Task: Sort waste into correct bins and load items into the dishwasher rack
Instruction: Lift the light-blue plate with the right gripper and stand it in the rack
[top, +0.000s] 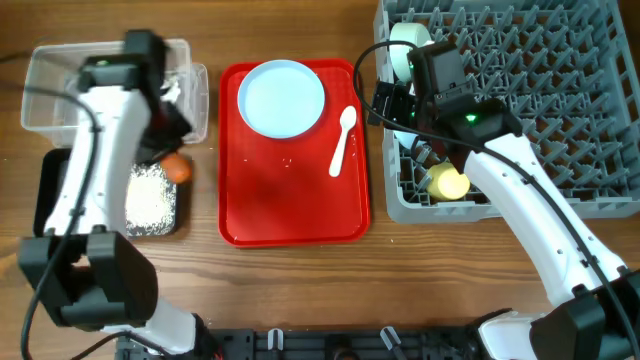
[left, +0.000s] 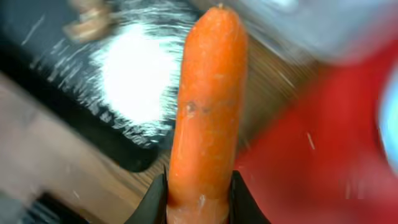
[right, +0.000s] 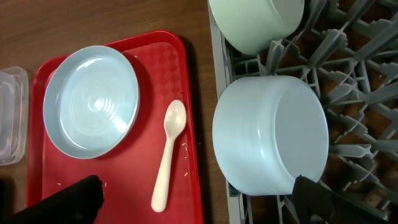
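Observation:
My left gripper (left: 198, 200) is shut on the orange carrot (left: 205, 106). In the overhead view the carrot (top: 178, 168) hangs at the right edge of the black tray (top: 52, 195), which holds a brown scrap (left: 90, 18). The clear tub (top: 60, 80) lies behind it. My right gripper (right: 199, 199) is open and empty, above the dishwasher rack's (top: 540, 100) left edge. A light-blue bowl, a pale-green bowl and the yellow cup (top: 448, 182) sit in the rack. The plate (top: 283, 97) and the white spoon (top: 343, 140) lie on the red tray. The paper is hidden.
The flat red serving tray (top: 290, 210) lies in the middle, between the bins and the rack, with a few rice grains on it. My left arm (top: 95, 150) crosses over the tub and the black tray. Bare wooden table runs along the front.

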